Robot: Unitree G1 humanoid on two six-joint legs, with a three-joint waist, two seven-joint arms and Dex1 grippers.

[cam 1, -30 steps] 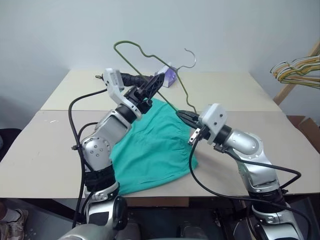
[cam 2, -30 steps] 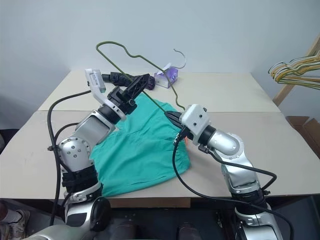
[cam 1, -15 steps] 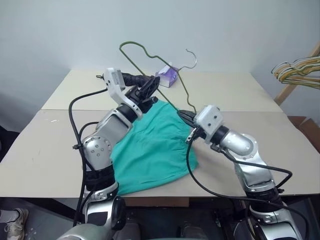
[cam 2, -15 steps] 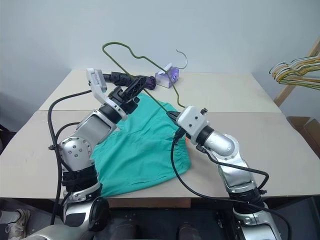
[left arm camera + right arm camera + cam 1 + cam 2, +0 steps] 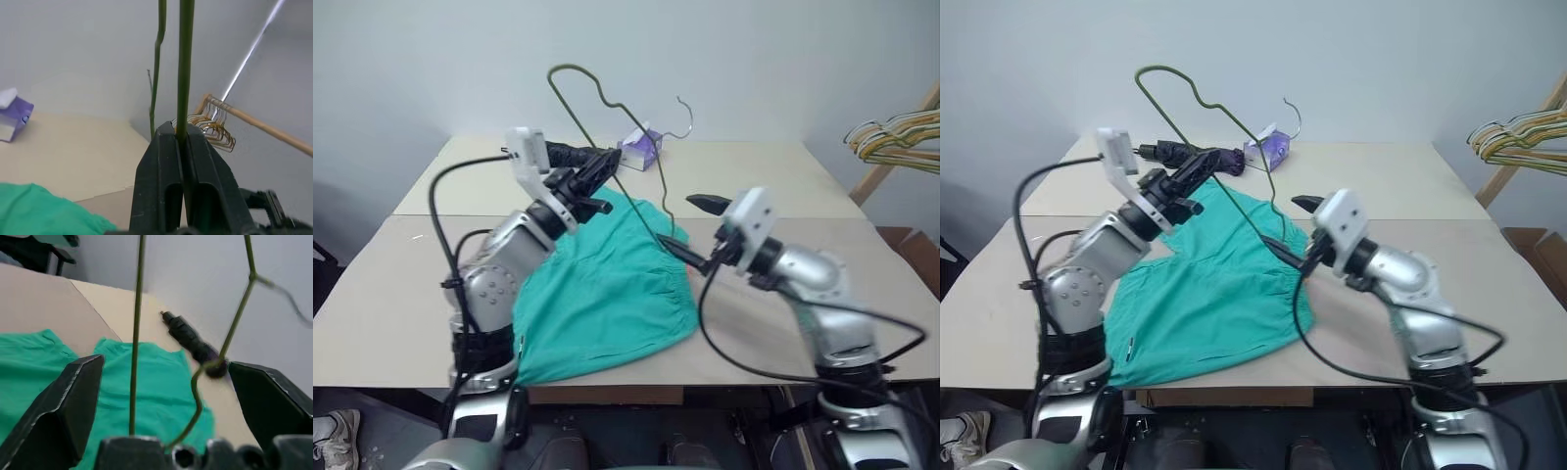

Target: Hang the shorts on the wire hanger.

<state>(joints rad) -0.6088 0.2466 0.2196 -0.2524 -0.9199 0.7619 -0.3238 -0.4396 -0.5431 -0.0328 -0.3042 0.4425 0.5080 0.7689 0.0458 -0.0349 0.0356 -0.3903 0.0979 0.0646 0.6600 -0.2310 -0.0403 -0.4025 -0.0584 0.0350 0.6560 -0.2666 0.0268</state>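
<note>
A pale beige worktop (image 5: 773,181) stands against a plain light wall. The left gripper (image 5: 604,164) is raised above the worktop, its two black fingers (image 5: 161,181) pressed together on one straight run of the wire hanger (image 5: 646,201); the left wrist view shows the wire clamped between them and rising out of the top of the picture. The hanger stands tilted in the air, its hook (image 5: 683,117) toward the far wall and its lower corner down beside the right gripper (image 5: 690,230). That gripper is spread wide, one finger high and one low, with the wire passing between them and touching neither so far as can be seen. The shorts (image 5: 607,294) lie flat and somewhat rumpled on the near part of the worktop, under both arms, not on the hanger. A purple tissue box (image 5: 641,147) and a dark folded umbrella (image 5: 1190,153) rest toward the far edge. A bunch of coloured hangers (image 5: 896,137) hangs on a wooden pole at the right.
</note>
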